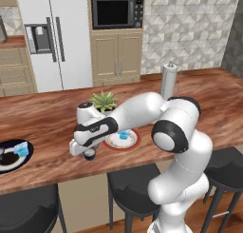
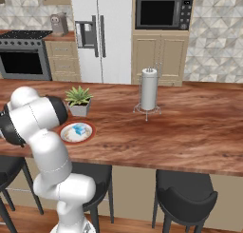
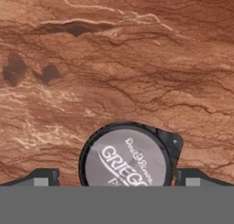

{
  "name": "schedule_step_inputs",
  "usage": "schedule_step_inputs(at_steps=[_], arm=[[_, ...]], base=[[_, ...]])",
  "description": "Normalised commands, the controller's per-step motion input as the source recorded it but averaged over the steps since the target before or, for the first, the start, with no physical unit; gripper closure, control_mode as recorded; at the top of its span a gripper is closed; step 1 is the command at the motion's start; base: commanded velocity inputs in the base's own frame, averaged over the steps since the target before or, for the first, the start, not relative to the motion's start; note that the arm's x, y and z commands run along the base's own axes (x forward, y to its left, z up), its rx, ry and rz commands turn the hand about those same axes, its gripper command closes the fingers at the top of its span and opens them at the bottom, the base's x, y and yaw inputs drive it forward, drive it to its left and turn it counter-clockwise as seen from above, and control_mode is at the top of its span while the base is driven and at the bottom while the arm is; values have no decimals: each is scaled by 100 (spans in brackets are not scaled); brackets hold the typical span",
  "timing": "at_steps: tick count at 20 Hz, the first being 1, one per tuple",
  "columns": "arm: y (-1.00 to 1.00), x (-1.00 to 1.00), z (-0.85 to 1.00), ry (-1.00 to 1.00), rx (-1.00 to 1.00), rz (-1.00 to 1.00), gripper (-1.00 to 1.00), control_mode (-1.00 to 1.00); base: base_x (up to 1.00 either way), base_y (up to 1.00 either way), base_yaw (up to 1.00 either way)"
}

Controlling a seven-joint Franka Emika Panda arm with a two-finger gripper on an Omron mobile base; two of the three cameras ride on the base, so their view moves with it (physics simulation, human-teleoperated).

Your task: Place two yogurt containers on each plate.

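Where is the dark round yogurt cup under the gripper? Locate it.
In the hand view, the dark round yogurt cup sits on the wooden counter between the open gripper fingertips; left of the red-rimmed plate.

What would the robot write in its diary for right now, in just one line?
gripper: open, straddling dark round yogurt cup on counter | red-rimmed plate: one light blue cup | navy plate: one light blue cup, one dark cup

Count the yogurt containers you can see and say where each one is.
4, though others could be hidden: a light blue cup on the red-rimmed plate; a blue cup and a dark cup on the navy plate; a dark round cup below the open gripper.
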Motion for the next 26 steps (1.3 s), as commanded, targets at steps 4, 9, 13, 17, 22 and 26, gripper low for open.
schedule_step_inputs(at_steps=[4, 9, 13, 17, 22, 26], arm=[[0, 0, -5, 0, 0, 0, -100, -100], [-7, 0, -4, 0, 0, 0, -100, -100], [-8, 0, -6, 0, 0, 0, -100, -100], [-2, 0, -9, 0, 0, 0, -100, -100], [0, 1, -16, 0, 0, 0, -100, -100], [0, 11, -23, 0, 0, 0, -100, -100]], base=[[0, 0, 0], [0, 0, 0], [0, 0, 0], [0, 0, 0], [0, 0, 0], [0, 0, 0]])
